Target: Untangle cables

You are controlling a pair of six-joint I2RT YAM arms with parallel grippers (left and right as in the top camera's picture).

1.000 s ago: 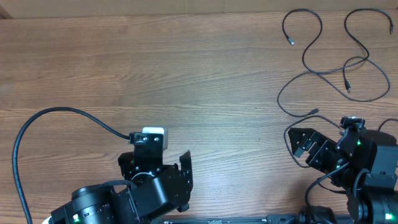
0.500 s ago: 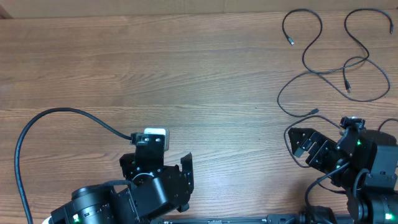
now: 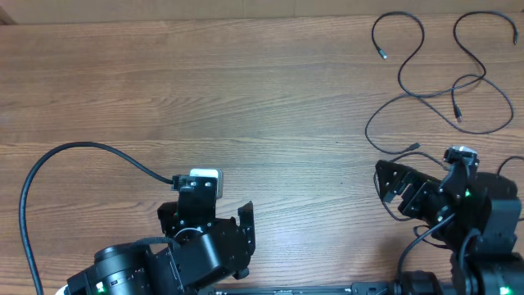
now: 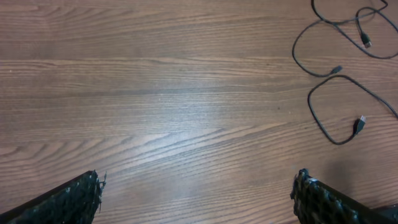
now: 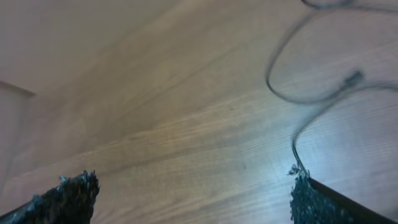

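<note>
Left gripper (image 4: 198,186): fingers spread wide, nothing between them, only bare wooden table (image 4: 155,93). The cables (image 4: 359,124) lie in loose curves ahead and to the right of its fingers, well apart.

Right gripper (image 5: 193,184): fingers also spread wide and empty. A blurred strand runs down to its right-hand fingertip (image 5: 303,193); I cannot tell whether they touch.

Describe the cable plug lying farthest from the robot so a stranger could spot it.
On the wooden table, look to the far right corner, where thin black cables sprawl. Of the two far loops, take the right one; the plug sits at its right end. No other plug in view lies as far from the arms.
</note>
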